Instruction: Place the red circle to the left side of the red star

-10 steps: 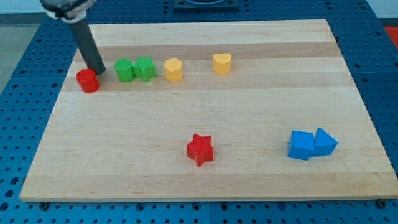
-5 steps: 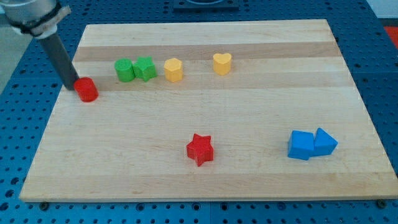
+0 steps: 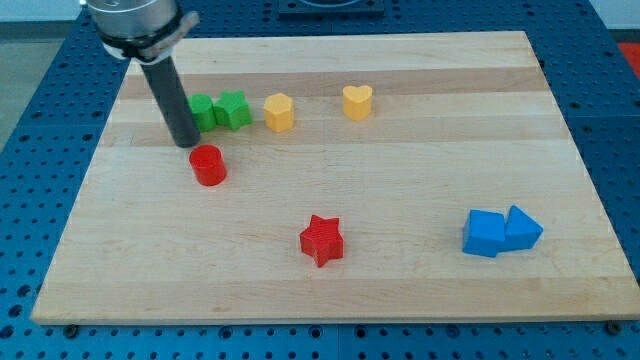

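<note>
The red circle (image 3: 208,165) stands on the wooden board (image 3: 400,170), left of centre. The red star (image 3: 321,240) lies lower and to the right of it, near the board's bottom middle. My tip (image 3: 186,145) is just above and to the left of the red circle, close to it or touching it. The rod rises toward the view's top left and hides part of a green block (image 3: 201,112).
A second green block (image 3: 232,109) sits against the first. A yellow block (image 3: 279,112) and a yellow heart (image 3: 357,101) lie to their right. Two blue blocks (image 3: 485,233) (image 3: 522,229) touch each other at the lower right.
The red circle has moved right and down, from the board's left edge toward the middle. My tip went from its left side to its upper left, moving right with it.
</note>
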